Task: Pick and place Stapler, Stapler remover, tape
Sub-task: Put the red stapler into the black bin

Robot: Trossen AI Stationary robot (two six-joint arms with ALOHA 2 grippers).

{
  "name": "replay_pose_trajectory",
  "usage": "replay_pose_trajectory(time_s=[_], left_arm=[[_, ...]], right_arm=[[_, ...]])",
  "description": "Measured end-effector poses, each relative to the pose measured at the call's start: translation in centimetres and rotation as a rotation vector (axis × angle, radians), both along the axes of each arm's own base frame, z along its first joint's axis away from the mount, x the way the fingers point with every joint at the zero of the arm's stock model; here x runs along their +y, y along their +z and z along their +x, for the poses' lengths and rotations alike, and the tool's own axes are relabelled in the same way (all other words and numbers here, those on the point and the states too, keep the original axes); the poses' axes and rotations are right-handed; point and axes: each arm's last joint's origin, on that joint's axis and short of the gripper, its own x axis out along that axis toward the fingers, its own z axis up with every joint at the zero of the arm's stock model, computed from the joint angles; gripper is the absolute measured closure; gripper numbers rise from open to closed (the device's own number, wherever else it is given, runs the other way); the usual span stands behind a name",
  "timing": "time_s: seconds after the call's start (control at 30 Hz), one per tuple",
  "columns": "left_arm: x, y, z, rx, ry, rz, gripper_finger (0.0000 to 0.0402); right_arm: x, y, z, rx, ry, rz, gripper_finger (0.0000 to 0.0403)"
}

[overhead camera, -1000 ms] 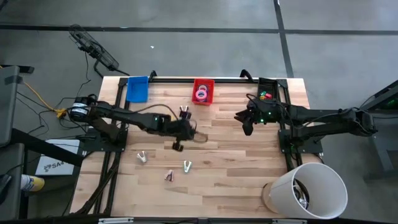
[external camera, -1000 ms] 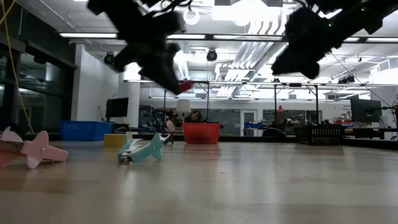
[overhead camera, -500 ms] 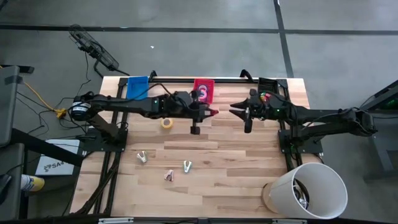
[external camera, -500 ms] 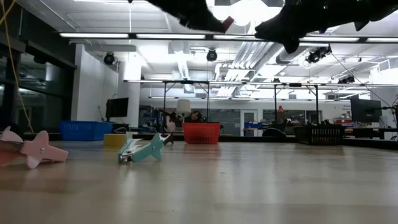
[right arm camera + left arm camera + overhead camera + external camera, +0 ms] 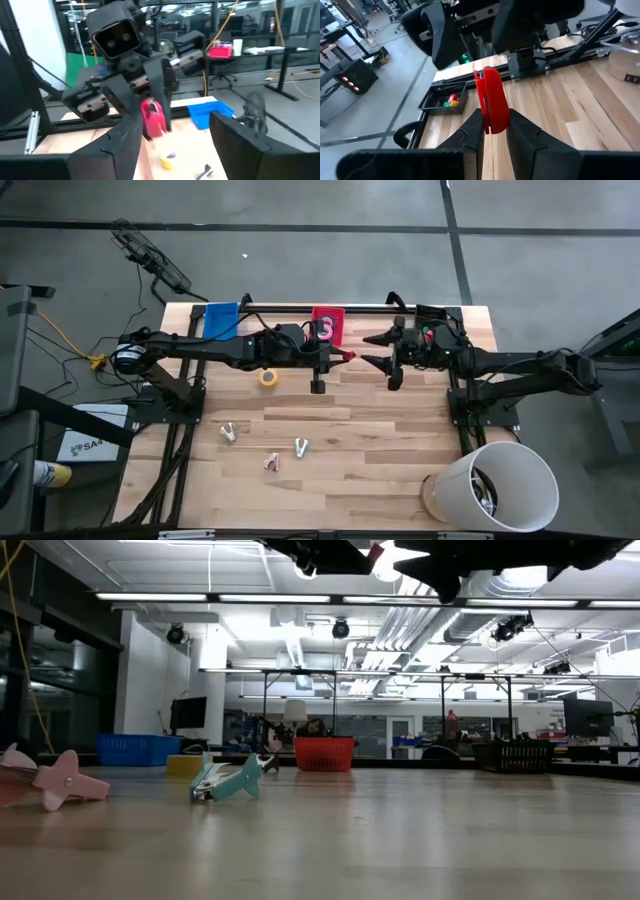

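Note:
My left gripper (image 5: 333, 358) is shut on a red stapler (image 5: 491, 100), high above the table's middle near the far edge. My right gripper (image 5: 368, 351) faces it from the right. It is open, and its fingertips stop just short of the stapler's free end (image 5: 152, 118) without touching it. A yellow tape roll (image 5: 268, 377) lies flat on the table under my left arm. A pink tape roll (image 5: 323, 330) lies in the red bin (image 5: 330, 315). Three stapler removers (image 5: 228, 432), (image 5: 271, 463), (image 5: 301, 446) lie near the front. My left gripper pinches the stapler's near end (image 5: 490, 126) between its two fingers, one on each flat side. The fingers come level from the table's left and lie along the stapler. The stapler sticks out past the fingertips toward my right gripper, on edge and lifted clear of the table.
A blue bin (image 5: 222, 322) stands at the far left. At the far right is a black bin (image 5: 430, 332) holding small coloured pieces. A white bucket (image 5: 490, 485) sits at the near right corner. Bare wood stretches between the removers and the bucket.
My left gripper has risen from low over the table's middle and gone toward the far edge and the right, carrying the stapler and uncovering the yellow tape. My right gripper has opened wide, risen, and moved a little toward the stapler and the far edge.

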Motion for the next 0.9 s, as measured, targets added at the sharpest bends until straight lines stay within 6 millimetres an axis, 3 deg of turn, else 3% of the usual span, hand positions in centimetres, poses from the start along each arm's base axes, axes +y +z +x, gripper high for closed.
replay_pose_trajectory(time_s=[0.2,0.5,0.9], left_arm=[[0.0,0.1,0.0,-0.011,0.002,-0.006,0.0347],[0.0,0.1,0.0,-0.015,0.006,-0.025,0.0346],[0.0,0.1,0.0,-0.019,0.006,-0.027,0.0346]], right_arm=[[0.1,0.6,2.0,0.017,0.025,-0.032,0.0181],[0.2,-0.1,2.6,0.045,0.068,-0.008,0.0184],[0.3,0.0,2.6,0.042,0.08,-0.011,0.0273]])
